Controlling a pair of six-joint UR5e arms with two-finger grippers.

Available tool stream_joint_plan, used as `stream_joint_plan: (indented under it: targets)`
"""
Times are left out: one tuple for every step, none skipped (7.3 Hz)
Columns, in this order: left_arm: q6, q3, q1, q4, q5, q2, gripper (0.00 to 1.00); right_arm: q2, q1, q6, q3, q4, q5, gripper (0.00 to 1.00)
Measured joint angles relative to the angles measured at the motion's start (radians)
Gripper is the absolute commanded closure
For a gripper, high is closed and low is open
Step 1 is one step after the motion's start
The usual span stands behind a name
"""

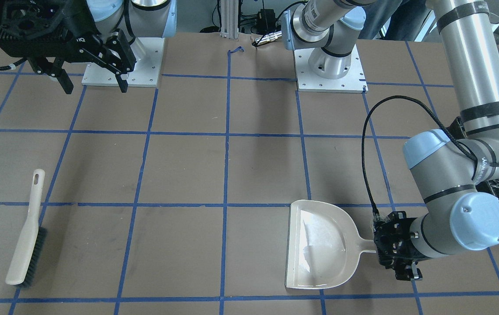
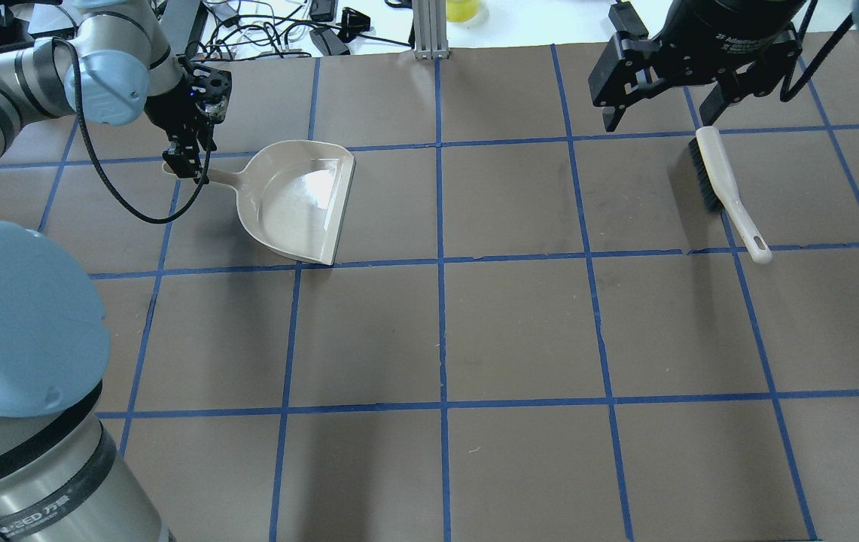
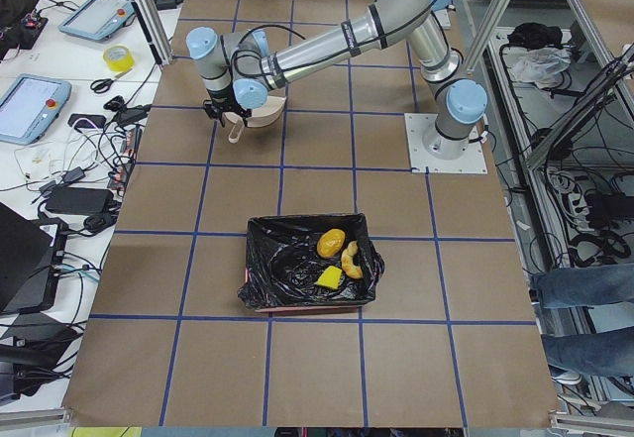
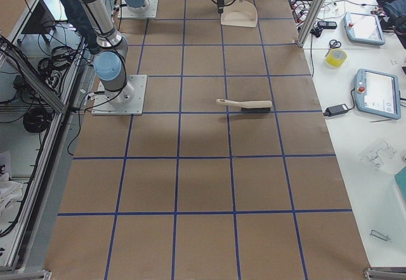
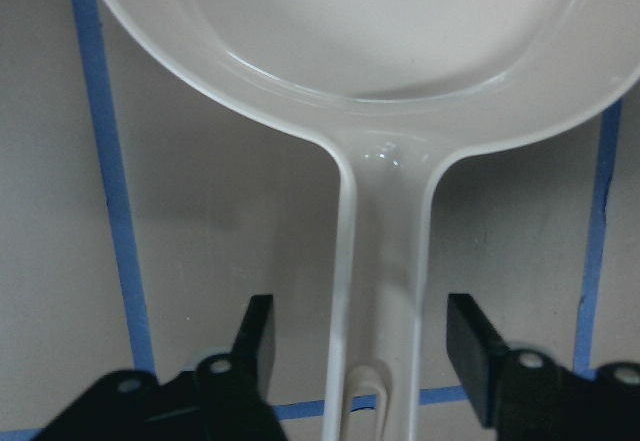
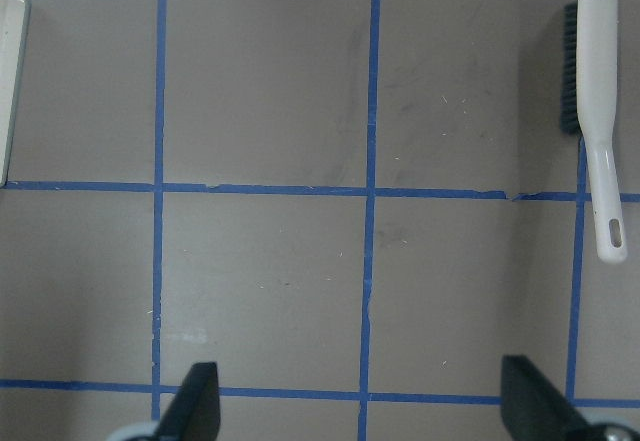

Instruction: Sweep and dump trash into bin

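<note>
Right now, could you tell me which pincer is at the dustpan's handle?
The left pincer: its open fingers straddle the dustpan handle without touching, while the right pincer hangs open high above the table.

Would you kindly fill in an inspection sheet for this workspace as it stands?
Surface: brown table with a blue tape grid.
Job's things: lump, peel and sponge lie inside the bin; dustpan, holding no trash, and brush lie far apart on the table.
Clutter: nothing seen.
Grippers: left gripper open, fingers either side of the dustpan handle, not touching; right gripper open, raised over the table.
Cables: black cable loops from the left wrist.
Surroundings: bench with tablets and tape roll.
</note>
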Motion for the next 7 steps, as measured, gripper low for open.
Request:
stream_joint_plan:
  targets:
    - [-0.067,0.007,-0.012,-0.004,-0.003,0.015,0.23,0.0,0.0,0.0,0.0,0.0,0.0,0.0]
    - [-0.144,0.015,-0.041,-0.023,0.0,0.04,0.23,0.0,0.0,0.0,0.0,0.0,0.0,0.0]
    - [-0.216,0.019,-0.078,-0.067,0.001,0.074,0.23,0.0,0.0,0.0,0.0,0.0,0.0,0.0]
    - [-0.285,0.021,-0.107,-0.129,-0.004,0.118,0.32,0.0,0.0,0.0,0.0,0.0,0.0,0.0]
    - [-0.343,0.023,-0.122,-0.199,-0.022,0.172,0.32,0.0,0.0,0.001,0.0,0.0,0.001,0.0]
    - [-0.411,0.023,-0.127,-0.265,-0.048,0.227,0.31,0.0,0.0,0.001,0.0,0.0,0.001,0.0]
    - [-0.51,0.019,-0.129,-0.326,-0.064,0.282,0.3,0.0,0.0,0.001,0.0,0.0,0.001,0.0]
